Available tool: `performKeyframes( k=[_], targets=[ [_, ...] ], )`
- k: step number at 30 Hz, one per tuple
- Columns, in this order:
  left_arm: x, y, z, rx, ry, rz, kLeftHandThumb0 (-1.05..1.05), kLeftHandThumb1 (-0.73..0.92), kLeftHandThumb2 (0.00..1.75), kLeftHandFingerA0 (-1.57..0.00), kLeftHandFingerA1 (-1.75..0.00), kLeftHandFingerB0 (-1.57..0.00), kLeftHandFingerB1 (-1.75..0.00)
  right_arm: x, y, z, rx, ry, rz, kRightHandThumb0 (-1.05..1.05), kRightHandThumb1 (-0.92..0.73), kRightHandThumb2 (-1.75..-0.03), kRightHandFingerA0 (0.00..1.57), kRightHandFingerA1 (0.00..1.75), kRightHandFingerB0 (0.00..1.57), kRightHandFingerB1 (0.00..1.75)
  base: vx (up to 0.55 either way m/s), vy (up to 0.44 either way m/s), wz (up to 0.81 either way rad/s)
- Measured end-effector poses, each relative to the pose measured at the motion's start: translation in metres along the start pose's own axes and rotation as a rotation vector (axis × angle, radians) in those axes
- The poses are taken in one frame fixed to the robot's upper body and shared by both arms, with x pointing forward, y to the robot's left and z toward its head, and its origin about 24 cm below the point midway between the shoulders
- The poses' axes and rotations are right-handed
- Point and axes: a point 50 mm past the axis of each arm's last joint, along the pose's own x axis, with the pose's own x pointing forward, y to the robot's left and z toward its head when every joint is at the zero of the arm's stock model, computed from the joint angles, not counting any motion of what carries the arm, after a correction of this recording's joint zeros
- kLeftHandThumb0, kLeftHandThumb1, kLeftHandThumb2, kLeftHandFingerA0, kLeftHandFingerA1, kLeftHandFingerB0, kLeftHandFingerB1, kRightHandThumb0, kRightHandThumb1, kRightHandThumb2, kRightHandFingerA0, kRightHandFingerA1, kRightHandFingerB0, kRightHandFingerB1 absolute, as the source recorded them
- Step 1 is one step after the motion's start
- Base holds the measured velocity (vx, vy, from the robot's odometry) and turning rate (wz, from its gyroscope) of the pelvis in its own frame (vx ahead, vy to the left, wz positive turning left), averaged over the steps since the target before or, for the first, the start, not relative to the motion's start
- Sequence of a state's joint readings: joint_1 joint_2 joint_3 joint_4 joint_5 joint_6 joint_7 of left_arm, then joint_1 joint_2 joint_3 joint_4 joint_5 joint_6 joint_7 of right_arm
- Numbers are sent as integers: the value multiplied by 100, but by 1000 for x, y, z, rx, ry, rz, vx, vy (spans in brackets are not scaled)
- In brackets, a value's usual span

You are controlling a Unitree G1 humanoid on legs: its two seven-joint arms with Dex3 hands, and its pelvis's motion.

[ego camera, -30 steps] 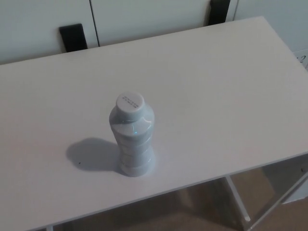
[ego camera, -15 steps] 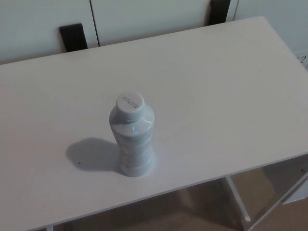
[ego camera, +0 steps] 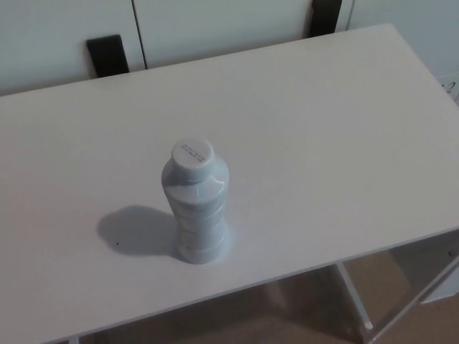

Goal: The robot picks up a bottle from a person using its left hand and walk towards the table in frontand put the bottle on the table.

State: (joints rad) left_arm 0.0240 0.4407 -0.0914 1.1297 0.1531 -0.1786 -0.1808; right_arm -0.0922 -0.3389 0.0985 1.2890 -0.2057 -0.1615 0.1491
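Standing upright: bottle (ego camera: 195,204) | on table (ego camera: 344,143), nr front edge

The table (ego camera: 344,129) is cut off at the 9 o'clock edge and at the bottom edge near 7 o'clock. Print on the cap (ego camera: 192,153) of the bottle (ego camera: 195,208) is too small to read. The body markings are blurred.

The black block (ego camera: 107,54) at 11 o'clock has its lower part hidden behind the table's far edge. The second black block (ego camera: 324,16) at 1 o'clock is cropped by the top edge. The white legs (ego camera: 355,301) at 5 o'clock run off the bottom. The marked object (ego camera: 452,84) at 3 o'clock is cropped and can't be identified.
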Motion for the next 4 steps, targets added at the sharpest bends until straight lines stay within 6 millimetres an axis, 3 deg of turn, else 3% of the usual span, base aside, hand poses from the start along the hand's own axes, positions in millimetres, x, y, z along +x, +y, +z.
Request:
performKeyframes(
  k=[2, 4],
  targets=[
    [0, 1, -2, 2, 11, 21, -49, 68, 60, -69, -96, -63, -57, 0, 0, -1, -1, 2, 0, -42, -70, -61, 49, 40, 46, 37, 0, 0, 0],
    [1, 2, -1, 5, 11, 37, -49, 67, 60, -71, -92, -64, -53, 0, -1, 0, 1, 1, 1, -42, -70, -60, 50, 40, 46, 37, 0, 0, 0]
  ],
)
